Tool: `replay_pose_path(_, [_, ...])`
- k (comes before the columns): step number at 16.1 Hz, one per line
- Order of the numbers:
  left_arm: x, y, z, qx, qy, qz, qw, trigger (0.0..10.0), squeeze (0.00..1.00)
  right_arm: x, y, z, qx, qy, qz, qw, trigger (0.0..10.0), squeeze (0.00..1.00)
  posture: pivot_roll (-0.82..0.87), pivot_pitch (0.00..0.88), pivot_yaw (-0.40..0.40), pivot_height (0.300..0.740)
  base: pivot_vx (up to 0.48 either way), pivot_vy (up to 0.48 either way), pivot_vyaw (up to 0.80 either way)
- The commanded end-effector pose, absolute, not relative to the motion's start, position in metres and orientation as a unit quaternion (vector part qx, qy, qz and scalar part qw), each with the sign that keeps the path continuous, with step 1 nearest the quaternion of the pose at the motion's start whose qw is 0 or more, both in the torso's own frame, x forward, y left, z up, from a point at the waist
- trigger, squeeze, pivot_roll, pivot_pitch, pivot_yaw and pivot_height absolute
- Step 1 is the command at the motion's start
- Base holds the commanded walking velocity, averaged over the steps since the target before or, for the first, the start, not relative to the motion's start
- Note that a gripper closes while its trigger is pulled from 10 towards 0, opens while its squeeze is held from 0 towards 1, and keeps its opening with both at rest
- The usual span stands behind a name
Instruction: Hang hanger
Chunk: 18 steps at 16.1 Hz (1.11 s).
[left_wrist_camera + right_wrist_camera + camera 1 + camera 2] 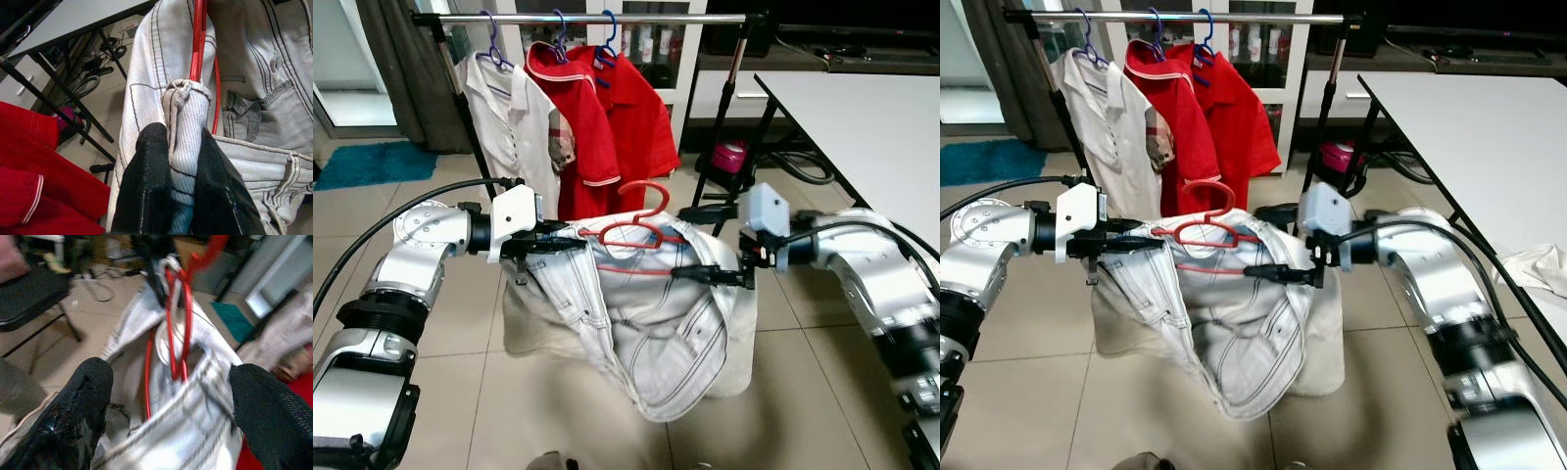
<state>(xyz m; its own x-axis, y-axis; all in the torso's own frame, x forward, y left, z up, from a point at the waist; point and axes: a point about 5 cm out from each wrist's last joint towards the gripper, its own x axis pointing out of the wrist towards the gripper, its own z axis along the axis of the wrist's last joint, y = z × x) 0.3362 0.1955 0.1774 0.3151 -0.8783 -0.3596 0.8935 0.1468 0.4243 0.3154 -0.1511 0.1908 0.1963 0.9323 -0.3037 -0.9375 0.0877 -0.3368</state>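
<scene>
While my left hand [533, 243] clamps the pale denim jeans [636, 323] on the red plastic hanger [641, 230], my right hand [690, 273] spreads open beside it; silver rail [597, 18] sits up ahead.

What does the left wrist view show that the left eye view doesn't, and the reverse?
Left wrist view alone: the left gripper's fingers pinching a bunched fold of the pale garment beside the red hanger.
Left eye view alone: the clothes rail carrying a white shirt and red shirts, with the right gripper at the garment's other side.
Both: hanger, garment, table and tiled floor.
</scene>
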Motion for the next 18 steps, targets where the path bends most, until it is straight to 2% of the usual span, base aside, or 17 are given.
replay_pose_path(1, [0.339, 0.193, 0.196, 0.291, -0.035, -0.580, 0.760, 0.0, 0.00, 0.314, -0.147, 0.189, -0.242, 0.010, 0.652, 0.718, 10.0, 0.00, -0.12, 0.000, -0.030, 0.740, 0.000, 0.000, 0.00])
replay_pose_path(2, [0.339, 0.191, 0.197, 0.292, -0.037, -0.582, 0.758, 0.0, 0.00, 0.312, -0.141, 0.185, -0.244, 0.013, 0.665, 0.705, 6.9, 0.00, -0.12, 0.000, -0.028, 0.740, 0.000, 0.000, 0.00])
replay_pose_path(3, [0.339, 0.191, 0.196, 0.295, -0.035, -0.583, 0.757, 0.0, 0.00, 0.311, -0.140, 0.184, -0.245, 0.013, 0.669, 0.702, 6.9, 0.00, -0.12, 0.000, -0.028, 0.740, 0.000, 0.000, 0.00])
replay_pose_path(4, [0.340, 0.191, 0.196, 0.301, -0.031, -0.583, 0.754, 0.0, 0.00, 0.310, -0.138, 0.186, -0.245, 0.011, 0.673, 0.698, 6.2, 0.00, -0.12, 0.000, -0.027, 0.740, 0.000, 0.000, 0.00])
replay_pose_path(5, [0.340, 0.192, 0.194, 0.311, -0.027, -0.584, 0.750, 0.0, 0.00, 0.310, -0.141, 0.195, -0.236, 0.004, 0.676, 0.698, 10.0, 0.00, -0.12, 0.000, -0.026, 0.740, 0.000, 0.000, 0.00])
replay_pose_path(9, [0.340, 0.193, 0.194, 0.321, -0.023, -0.585, 0.745, 0.0, 0.00, 0.313, -0.160, 0.218, -0.212, 0.008, 0.684, 0.698, 10.0, 0.00, -0.12, 0.000, -0.023, 0.740, 0.000, 0.000, 0.00])
replay_pose_path(10, [0.339, 0.192, 0.195, 0.320, -0.027, -0.589, 0.741, 0.0, 0.00, 0.321, -0.171, 0.219, -0.237, 0.016, 0.656, 0.717, 10.0, 0.00, -0.13, 0.000, -0.021, 0.740, 0.000, 0.000, 0.00])
replay_pose_path(14, [0.337, 0.188, 0.194, 0.321, -0.033, -0.602, 0.730, 0.0, 0.00, 0.333, -0.183, 0.216, -0.265, 0.035, 0.619, 0.739, 10.0, 0.00, -0.13, 0.000, -0.019, 0.740, 0.000, 0.000, 0.00])
replay_pose_path(16, [0.336, 0.185, 0.194, 0.322, -0.035, -0.607, 0.726, 0.0, 0.00, 0.336, -0.185, 0.212, -0.269, 0.048, 0.616, 0.739, 10.0, 0.00, -0.13, 0.000, -0.019, 0.740, 0.000, 0.000, 0.00])
replay_pose_path(18, [0.336, 0.184, 0.195, 0.321, -0.039, -0.609, 0.724, 0.0, 0.00, 0.337, -0.184, 0.204, -0.266, 0.064, 0.630, 0.726, 10.0, 0.00, -0.12, 0.000, -0.023, 0.740, 0.000, 0.000, 0.00])
